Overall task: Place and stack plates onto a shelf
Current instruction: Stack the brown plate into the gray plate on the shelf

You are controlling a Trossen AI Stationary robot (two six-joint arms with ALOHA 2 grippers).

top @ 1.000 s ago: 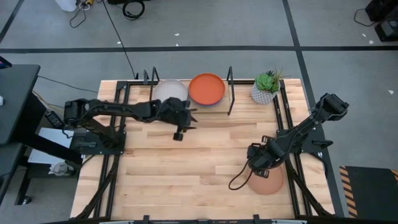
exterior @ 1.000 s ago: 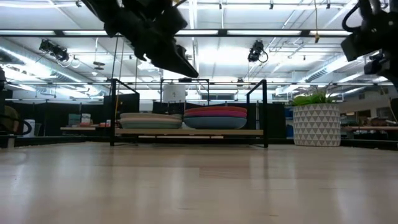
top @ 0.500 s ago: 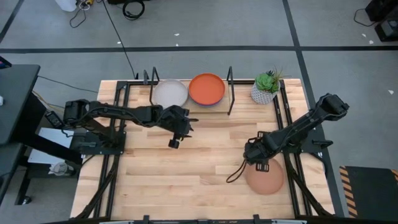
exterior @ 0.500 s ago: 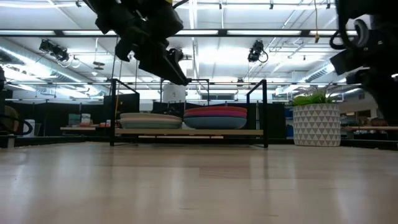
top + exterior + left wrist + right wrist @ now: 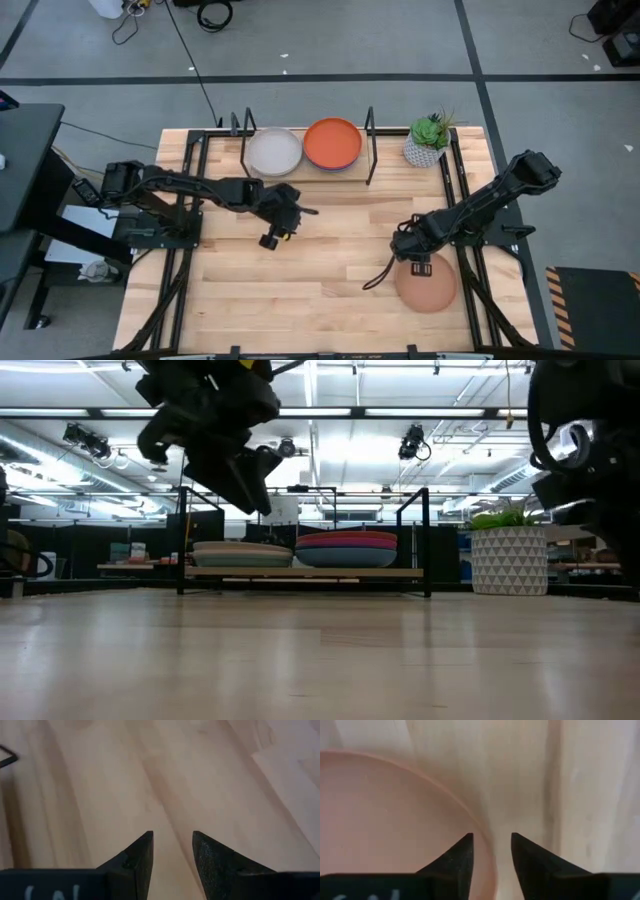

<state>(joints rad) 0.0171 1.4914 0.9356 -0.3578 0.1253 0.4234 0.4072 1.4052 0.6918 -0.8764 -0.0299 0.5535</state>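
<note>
One tan-brown plate point(image 5: 428, 284) lies flat on the table near its right near corner. My right gripper point(image 5: 414, 262) hangs open above the plate's far-left rim point(image 5: 481, 832), which runs between the fingers in the right wrist view; this gripper point(image 5: 585, 452) is a little above the table. My left gripper point(image 5: 268, 240) is open over bare wood near the table's middle, in front of the shelf point(image 5: 305, 170). On the shelf point(image 5: 300, 572) sit two stacks of plates, one topped cream-grey point(image 5: 274, 152) and one topped orange point(image 5: 332, 143).
A potted plant point(image 5: 428, 140) in a white patterned pot point(image 5: 508, 560) stands at the far right, beside the shelf's right uprights point(image 5: 370, 145). Black frame rails run along the table's left and right sides. Bare wood point(image 5: 165, 780) lies between the two grippers.
My left gripper has drawn back from the shelf toward the near edge and slightly to the left. My right gripper has come down a little over the tan-brown plate's far-left rim; the plate has stayed where it was.
</note>
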